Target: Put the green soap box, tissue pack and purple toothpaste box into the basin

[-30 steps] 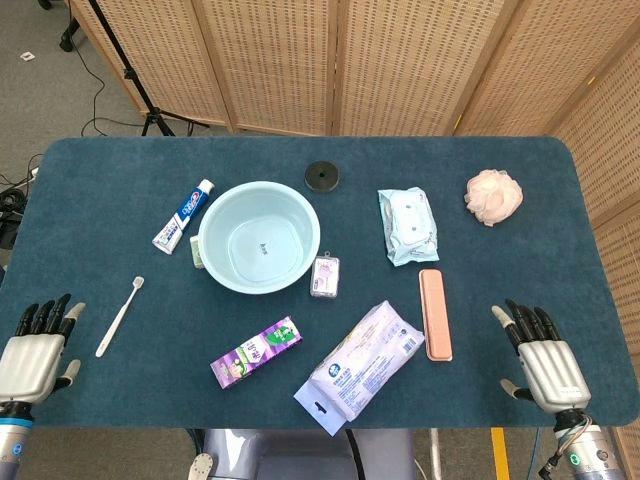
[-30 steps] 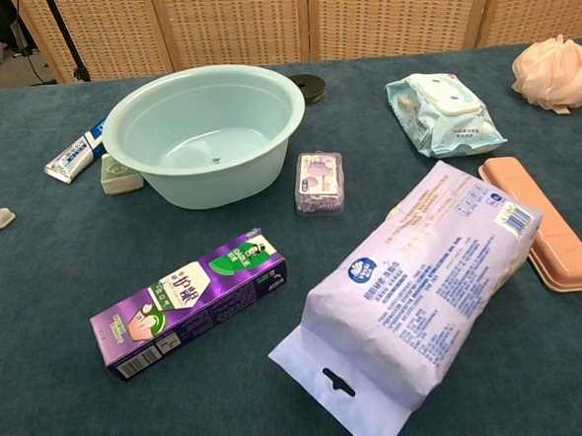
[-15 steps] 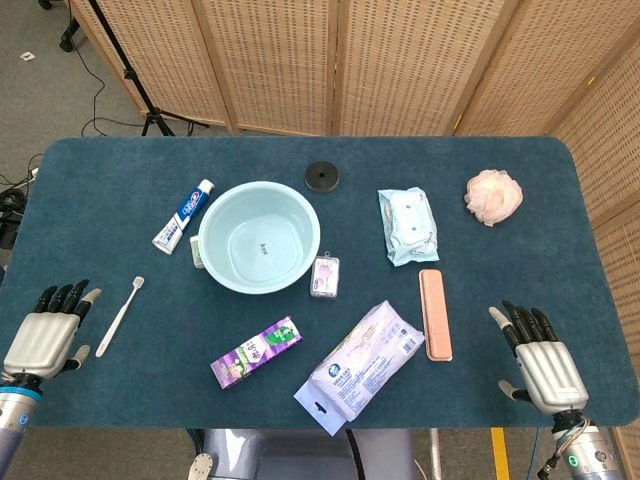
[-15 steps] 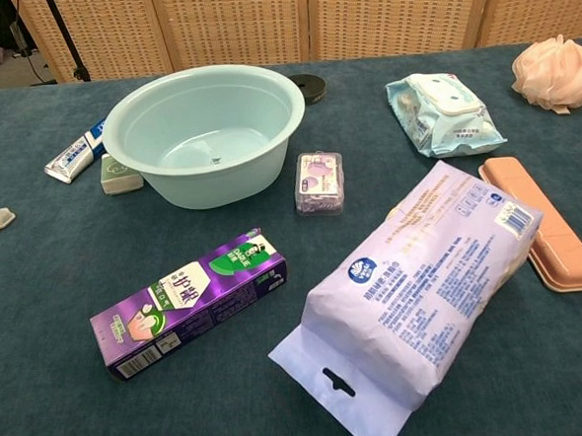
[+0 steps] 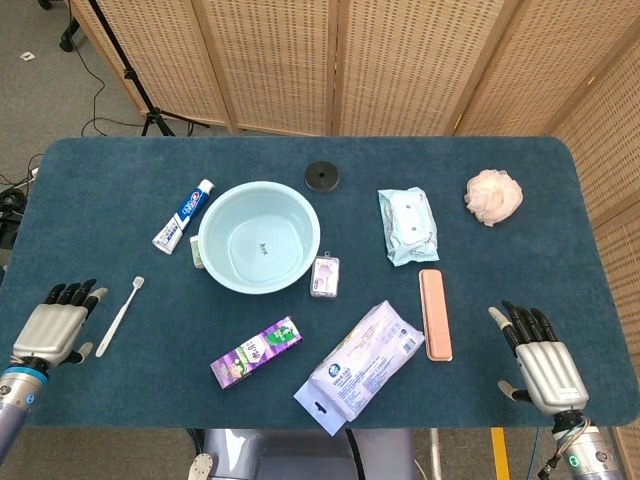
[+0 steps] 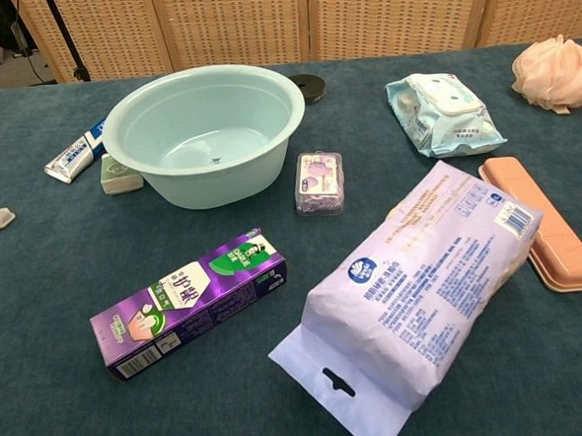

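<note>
The light blue basin (image 5: 223, 262) (image 6: 138, 153) stands empty left of the table's centre. Tucked against its left side lies the green soap box (image 5: 197, 251) (image 6: 119, 174). The purple toothpaste box (image 5: 256, 352) (image 6: 187, 301) lies in front of the basin. Right of it rests the large tissue pack (image 5: 362, 364) (image 6: 422, 285). My left hand (image 5: 56, 327) hovers open at the table's front left, beside a toothbrush. My right hand (image 5: 537, 362) is open at the front right, fingers apart. Neither hand touches anything, and the chest view shows no hand.
Around the basin lie a blue-white toothpaste tube (image 5: 183, 216), a white toothbrush (image 5: 119, 315), a small clear purple box (image 5: 325, 276), a wet-wipes pack (image 5: 407, 225), a pink case (image 5: 434, 313), a black disc (image 5: 322, 175) and a pink bath pouf (image 5: 493, 196). Folding screens stand behind.
My left hand has moved inward toward the toothbrush. The right hand has barely shifted. The objects lie as before.
</note>
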You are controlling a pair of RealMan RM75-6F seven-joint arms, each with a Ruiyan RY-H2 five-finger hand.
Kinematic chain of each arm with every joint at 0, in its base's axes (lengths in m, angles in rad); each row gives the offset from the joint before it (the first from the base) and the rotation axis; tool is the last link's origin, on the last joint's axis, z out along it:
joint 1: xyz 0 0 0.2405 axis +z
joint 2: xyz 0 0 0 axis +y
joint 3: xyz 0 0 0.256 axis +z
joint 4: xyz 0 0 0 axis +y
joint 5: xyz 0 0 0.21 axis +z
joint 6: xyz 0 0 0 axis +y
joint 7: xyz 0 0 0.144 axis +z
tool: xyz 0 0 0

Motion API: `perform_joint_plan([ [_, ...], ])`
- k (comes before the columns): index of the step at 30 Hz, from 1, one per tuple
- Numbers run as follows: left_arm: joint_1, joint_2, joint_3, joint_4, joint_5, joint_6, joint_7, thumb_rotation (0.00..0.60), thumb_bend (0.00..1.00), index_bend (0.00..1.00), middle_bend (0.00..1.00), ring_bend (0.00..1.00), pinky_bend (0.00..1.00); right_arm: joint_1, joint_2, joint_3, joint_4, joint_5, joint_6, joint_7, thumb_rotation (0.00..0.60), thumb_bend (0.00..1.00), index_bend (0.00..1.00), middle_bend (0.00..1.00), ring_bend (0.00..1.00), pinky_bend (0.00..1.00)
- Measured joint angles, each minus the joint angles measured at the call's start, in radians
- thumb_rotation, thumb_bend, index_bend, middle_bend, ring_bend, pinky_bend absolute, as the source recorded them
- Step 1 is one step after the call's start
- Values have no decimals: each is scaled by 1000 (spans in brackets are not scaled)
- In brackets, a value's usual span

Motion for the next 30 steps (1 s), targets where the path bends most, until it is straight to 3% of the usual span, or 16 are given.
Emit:
perform_joint_plan([
  [13, -54, -72, -6, 111, -111, -5, 6, 600, 331, 117, 0, 0, 0, 0, -1, 0, 1, 2, -2, 0, 600, 156, 0, 0, 0, 0],
  [30, -178, -174, -43, 246, -232, -86, -4, 600, 330, 117, 0, 0, 0, 10, -13, 6, 22, 39, -29, 6, 600, 156, 0, 0, 0, 0],
])
